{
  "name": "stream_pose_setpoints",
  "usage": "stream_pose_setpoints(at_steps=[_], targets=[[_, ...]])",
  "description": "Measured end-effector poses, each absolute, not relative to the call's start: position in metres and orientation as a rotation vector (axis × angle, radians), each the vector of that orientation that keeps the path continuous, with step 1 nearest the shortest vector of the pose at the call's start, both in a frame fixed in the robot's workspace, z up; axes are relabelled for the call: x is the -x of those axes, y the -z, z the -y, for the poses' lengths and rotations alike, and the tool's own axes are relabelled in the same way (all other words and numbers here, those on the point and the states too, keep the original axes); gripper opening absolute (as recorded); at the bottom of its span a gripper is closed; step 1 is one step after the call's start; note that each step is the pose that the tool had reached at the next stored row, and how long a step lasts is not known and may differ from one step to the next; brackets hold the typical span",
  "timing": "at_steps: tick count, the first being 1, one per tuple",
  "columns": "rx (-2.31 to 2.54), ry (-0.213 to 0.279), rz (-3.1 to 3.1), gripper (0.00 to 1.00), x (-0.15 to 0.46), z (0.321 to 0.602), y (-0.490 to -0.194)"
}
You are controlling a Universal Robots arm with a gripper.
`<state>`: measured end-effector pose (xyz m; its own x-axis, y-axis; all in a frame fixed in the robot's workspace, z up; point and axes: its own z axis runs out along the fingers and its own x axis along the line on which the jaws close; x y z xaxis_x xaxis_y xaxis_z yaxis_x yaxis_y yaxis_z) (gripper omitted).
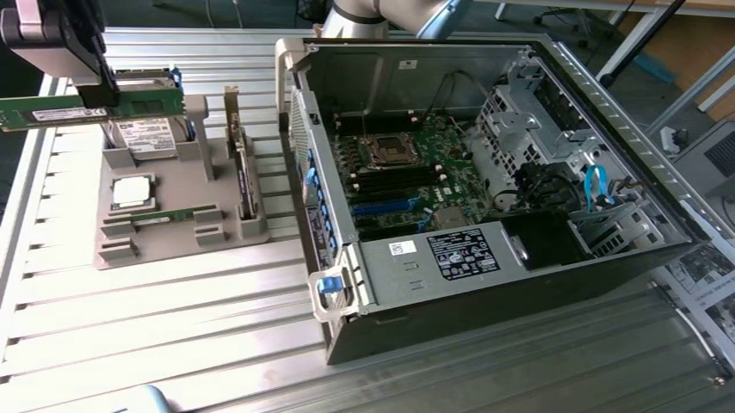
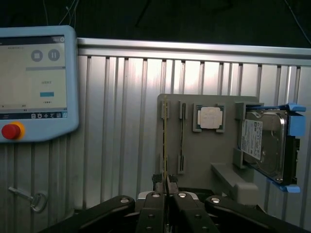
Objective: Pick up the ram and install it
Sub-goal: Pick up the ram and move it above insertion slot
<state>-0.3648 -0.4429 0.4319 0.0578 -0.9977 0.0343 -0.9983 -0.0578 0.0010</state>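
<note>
The ram (image 1: pixel 138 105) is a long, thin green board with a white label. It hangs level, on edge, gripped in the jaws.

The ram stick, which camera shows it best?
The exterior view. There the ram shows its long green side and white label, held in the gripper. The wrist view sees it edge-on, just a thin line in the gripper.
</note>
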Motion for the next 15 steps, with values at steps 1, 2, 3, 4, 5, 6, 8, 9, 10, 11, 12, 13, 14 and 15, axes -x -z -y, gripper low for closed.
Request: stream_pose_setpoints(at_steps=[1, 2, 3, 4, 5, 6, 8, 9, 10, 11, 12, 13, 14, 15], targets=[[-2.267, -0.037, 2.139, 0.13, 0.364, 0.443, -0.432], [-2.267, -0.037, 2.139, 0.13, 0.363, 0.443, -0.432], [-2.267, -0.037, 2.139, 0.13, 0.362, 0.443, -0.432], [-2.266, -0.036, 2.139, 0.13, 0.362, 0.443, -0.432], [-2.266, -0.036, 2.139, 0.13, 0.361, 0.443, -0.432], [-2.266, -0.035, 2.138, 0.13, 0.36, 0.443, -0.432], [-2.266, -0.035, 2.138, 0.13, 0.359, 0.443, -0.432], [-2.266, -0.035, 2.138, 0.13, 0.358, 0.443, -0.432], [-2.265, -0.034, 2.138, 0.13, 0.357, 0.443, -0.432], [-2.265, -0.034, 2.137, 0.13, 0.357, 0.443, -0.432], [-2.265, -0.033, 2.137, 0.13, 0.356, 0.443, -0.432], [-2.265, -0.033, 2.137, 0.13, 0.355, 0.443, -0.432], [-2.265, -0.032, 2.137, 0.13, 0.354, 0.443, -0.432], [-2.264, -0.032, 2.137, 0.13, 0.354, 0.443, -0.432]])
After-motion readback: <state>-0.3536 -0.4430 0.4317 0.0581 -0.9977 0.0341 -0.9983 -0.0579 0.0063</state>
